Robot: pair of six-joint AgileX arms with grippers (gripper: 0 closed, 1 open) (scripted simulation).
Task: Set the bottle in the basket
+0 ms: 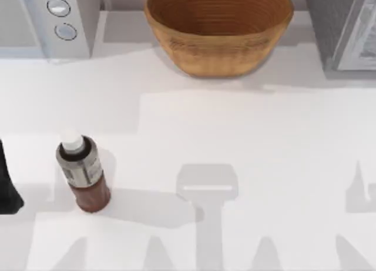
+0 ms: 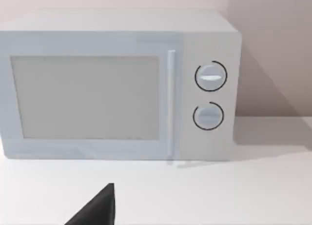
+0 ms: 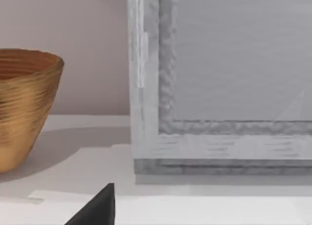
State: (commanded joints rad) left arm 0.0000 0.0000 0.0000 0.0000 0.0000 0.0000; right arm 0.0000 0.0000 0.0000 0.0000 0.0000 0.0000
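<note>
Top view, white desk (image 1: pixel 247 141). At 9 o'clock, on the left edge, a dark part of the left arm (image 1: pixel 7 188) pokes in; its pincer's opening cannot be told. The left wrist view has a dark wedge, one fingertip (image 2: pixel 97 210) of the left pincer, above the bare desk, holding nothing visible.

At 11 o'clock, in the far left corner, sits a white microwave (image 1: pixel 47 21) with two round dials one above the other; the left wrist view faces its door and handle.

At about 8 o'clock stands the bottle (image 1: pixel 82 172): upright, white cap, grey label band, reddish-brown body, just beside the left arm's dark part but apart from it, nothing gripping it.

At 12 o'clock, against the back edge, rests the basket (image 1: pixel 218 30), tan, ribbed coils, well apart from the bottle.

At 1 to 2 o'clock, in the far right corner, stands a grey cabinet-like box (image 1: pixel 343 27). The right wrist view faces it, the basket beside it, and one dark fingertip (image 3: pixel 97 210) of the right pincer; opening cannot be told.
</note>
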